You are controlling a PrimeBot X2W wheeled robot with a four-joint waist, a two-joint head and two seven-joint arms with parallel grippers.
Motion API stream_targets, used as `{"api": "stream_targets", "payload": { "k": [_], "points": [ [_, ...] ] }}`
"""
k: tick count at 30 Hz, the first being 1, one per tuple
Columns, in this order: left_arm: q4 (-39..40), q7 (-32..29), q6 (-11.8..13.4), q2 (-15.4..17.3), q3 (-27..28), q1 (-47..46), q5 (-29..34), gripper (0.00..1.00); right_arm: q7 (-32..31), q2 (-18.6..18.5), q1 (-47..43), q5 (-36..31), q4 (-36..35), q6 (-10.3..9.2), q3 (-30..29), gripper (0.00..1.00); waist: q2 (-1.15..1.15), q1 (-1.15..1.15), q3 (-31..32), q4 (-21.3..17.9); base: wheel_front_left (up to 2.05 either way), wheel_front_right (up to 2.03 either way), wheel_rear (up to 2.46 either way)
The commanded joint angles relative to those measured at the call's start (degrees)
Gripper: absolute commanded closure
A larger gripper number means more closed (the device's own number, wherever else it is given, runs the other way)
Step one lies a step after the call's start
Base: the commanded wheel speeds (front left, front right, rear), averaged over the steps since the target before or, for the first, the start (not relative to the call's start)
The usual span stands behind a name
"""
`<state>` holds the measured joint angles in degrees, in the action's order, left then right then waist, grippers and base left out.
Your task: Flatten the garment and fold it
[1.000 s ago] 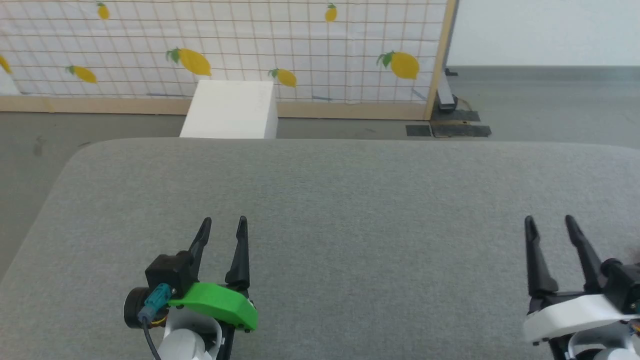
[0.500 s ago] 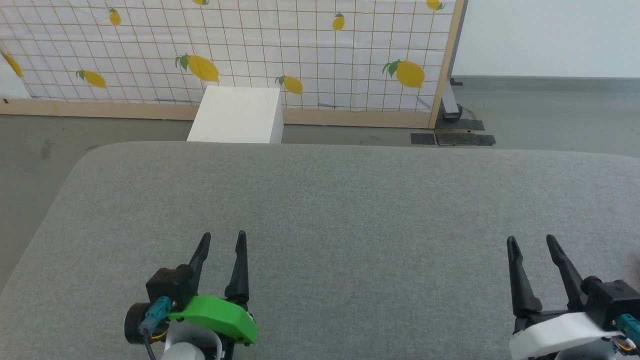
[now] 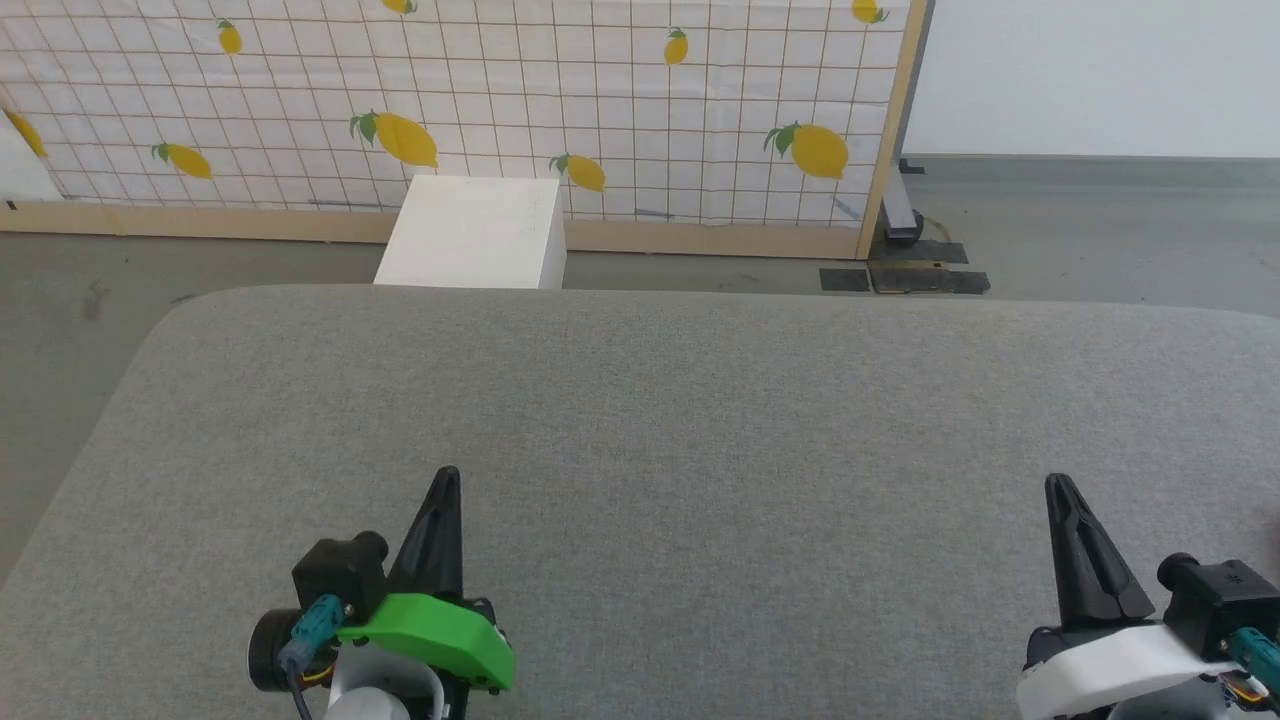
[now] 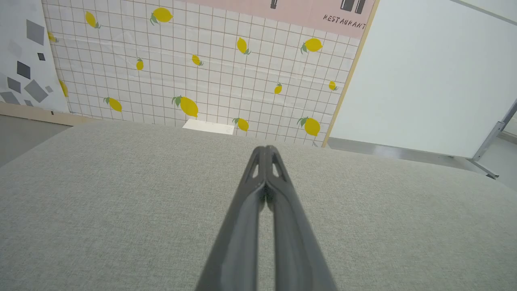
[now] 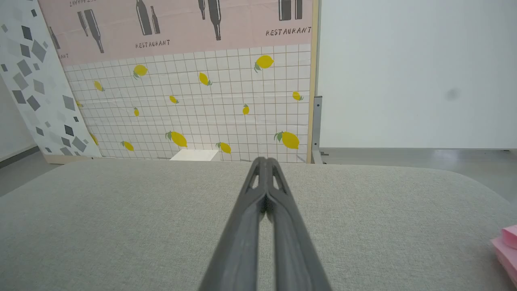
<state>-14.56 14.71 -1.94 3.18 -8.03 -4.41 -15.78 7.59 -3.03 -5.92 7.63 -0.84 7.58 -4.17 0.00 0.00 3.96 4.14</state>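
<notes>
Right wrist view: the right end effector [image 5: 264,161], two long dark fingers pressed shut, holds nothing; likewise the left end effector [image 4: 265,148]. Farther right on the grey fabric-covered table [image 5: 121,210], a sliver of the light pink thin-fabric garment [image 5: 507,248] shows. It is likely light, limp and slippery, so pinch a waistband edge.

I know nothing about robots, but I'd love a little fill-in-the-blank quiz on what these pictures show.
1. On the left gripper and the right gripper, the jaws are ____, not open.
2. The screen behind the table is printed with yellow ____.
3. The box beyond the table's far edge is ____.
4. In the right wrist view, a ____ cloth shows at the lower right edge.
Missing words: shut; lemons; white; pink.
</notes>
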Motion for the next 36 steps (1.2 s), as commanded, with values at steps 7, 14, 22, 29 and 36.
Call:
{"api": "stream_targets", "payload": {
  "k": [7,14,22,29,36],
  "points": [
    [1.12,-1.12,0.15,-0.03,0.60,0.34,1.20,1.00,-0.59,0.01,0.45,-0.58,0.06,-0.01,0.31,1.00,0.00,0.00,-0.30,-0.31,0.00,0.00,0.00],
    [1.91,-1.92,0.25,-0.05,1.04,0.57,2.06,1.00,-1.00,0.02,0.77,-0.99,0.11,-0.01,0.53,1.00,0.00,0.00,-0.51,-0.54,0.00,0.00,0.00],
    [3.05,-3.07,0.40,-0.07,1.67,0.92,3.29,1.00,-1.59,0.03,1.24,-1.59,0.18,-0.02,0.86,1.00,0.00,0.00,-0.83,-0.86,0.00,0.00,0.00],
    [3.86,-3.89,0.51,-0.09,2.12,1.17,4.18,1.00,-2.02,0.04,1.57,-2.02,0.22,-0.02,1.10,1.00,0.00,0.00,-1.05,-1.09,0.00,0.00,0.00],
    [4.65,-4.69,0.62,-0.10,2.55,1.41,5.03,1.00,-2.43,0.05,1.89,-2.43,0.27,-0.03,1.32,1.00,0.00,0.00,-1.26,-1.32,0.00,0.00,0.00]
  ]
}}
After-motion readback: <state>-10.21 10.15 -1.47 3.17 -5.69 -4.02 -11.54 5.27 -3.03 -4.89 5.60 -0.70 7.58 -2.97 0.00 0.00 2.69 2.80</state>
